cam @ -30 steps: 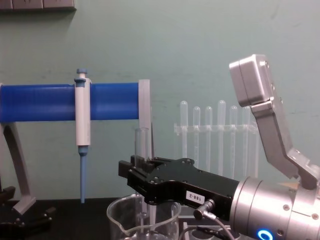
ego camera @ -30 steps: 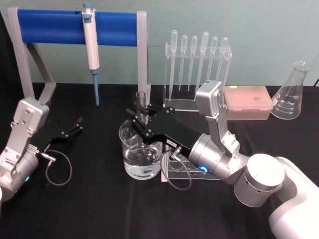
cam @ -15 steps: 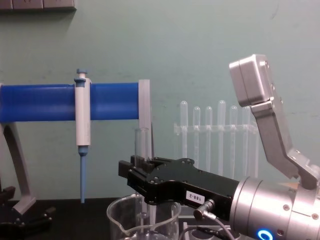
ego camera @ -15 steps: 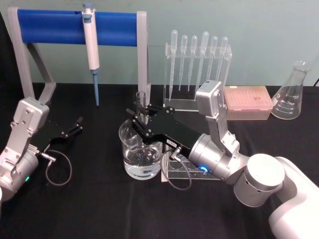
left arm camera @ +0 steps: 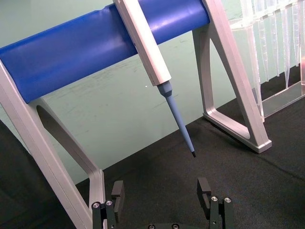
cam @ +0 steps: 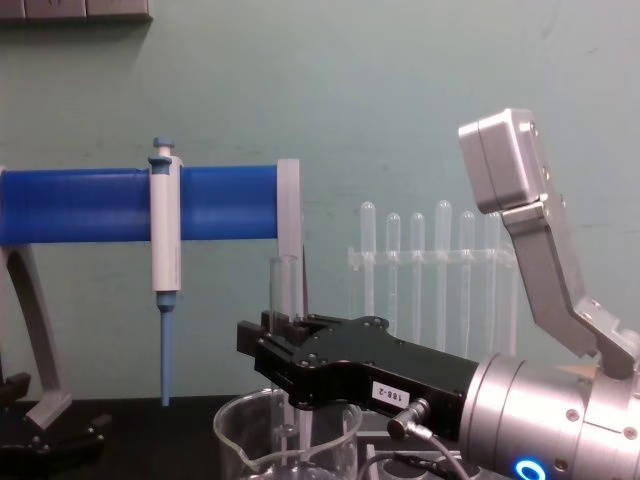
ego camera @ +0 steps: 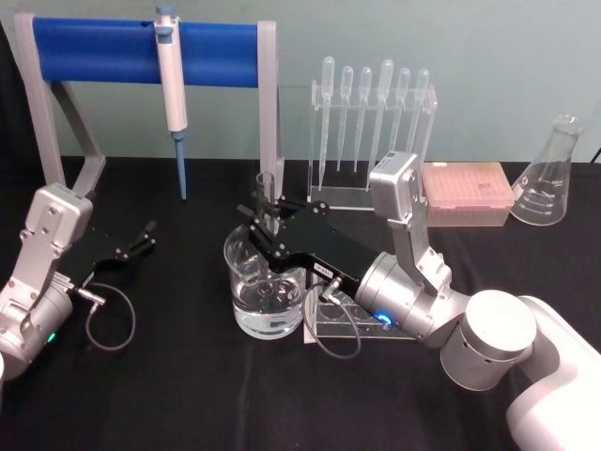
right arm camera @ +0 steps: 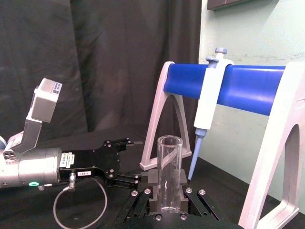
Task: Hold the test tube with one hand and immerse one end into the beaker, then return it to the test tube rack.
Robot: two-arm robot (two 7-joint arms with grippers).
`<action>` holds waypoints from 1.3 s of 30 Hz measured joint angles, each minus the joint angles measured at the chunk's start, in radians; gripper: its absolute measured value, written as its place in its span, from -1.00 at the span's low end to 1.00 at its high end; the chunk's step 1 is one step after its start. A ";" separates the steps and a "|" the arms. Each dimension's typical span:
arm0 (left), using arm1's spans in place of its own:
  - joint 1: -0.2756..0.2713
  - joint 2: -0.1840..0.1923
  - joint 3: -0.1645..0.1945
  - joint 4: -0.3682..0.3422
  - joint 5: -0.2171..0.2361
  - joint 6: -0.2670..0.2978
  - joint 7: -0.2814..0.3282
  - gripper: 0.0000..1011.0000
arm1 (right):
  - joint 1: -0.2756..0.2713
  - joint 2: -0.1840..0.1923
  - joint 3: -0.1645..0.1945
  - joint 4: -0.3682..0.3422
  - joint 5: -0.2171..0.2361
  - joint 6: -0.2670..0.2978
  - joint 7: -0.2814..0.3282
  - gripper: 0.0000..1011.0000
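The test tube (ego camera: 266,195) stands upright with its lower end down inside the beaker (ego camera: 246,299), which holds some clear liquid. My right gripper (ego camera: 263,225), black with a white label, is shut on the test tube at mid-height, just above the beaker's rim. In the chest view the test tube (cam: 279,285) rises above the right gripper (cam: 262,345) and the beaker (cam: 240,440) sits below. The right wrist view shows the test tube (right arm camera: 170,167) clamped between the fingers. My left gripper (ego camera: 146,235) rests open at the left of the table, and its fingers (left arm camera: 116,191) have nothing between them.
A blue-and-white pipettor (ego camera: 171,89) hangs on the blue stand (ego camera: 94,52) behind. A rack of plastic pipettes (ego camera: 371,122), a pink tip box (ego camera: 467,188) and a conical flask (ego camera: 549,178) stand at the back right. A clear rack with holes (ego camera: 324,324) lies beside the beaker.
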 joint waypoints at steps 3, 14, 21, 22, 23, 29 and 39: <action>0.000 0.000 0.000 0.000 0.000 0.000 0.000 0.98 | 0.000 0.000 0.000 0.000 0.000 0.000 0.000 -0.56; 0.000 0.000 0.000 0.000 0.000 0.000 0.000 0.98 | 0.000 0.000 0.000 0.000 0.000 0.000 0.000 -0.56; 0.000 0.000 0.000 0.000 0.000 0.000 0.000 0.98 | 0.000 0.000 0.000 0.000 0.000 0.000 0.000 -0.56; 0.000 0.000 0.000 0.000 0.000 0.000 0.000 0.98 | 0.000 0.000 0.000 0.000 0.000 0.000 0.000 -0.56; 0.000 0.000 0.000 0.000 0.000 0.000 0.000 0.98 | 0.000 0.000 0.000 0.000 0.000 0.000 0.000 -0.56; 0.000 0.000 0.000 0.000 0.000 0.000 0.000 0.98 | 0.000 0.000 0.000 0.000 0.000 0.000 0.000 -0.55; 0.000 0.000 0.000 0.000 0.000 0.000 0.000 0.98 | 0.000 0.000 0.000 0.000 0.000 0.000 0.000 -0.56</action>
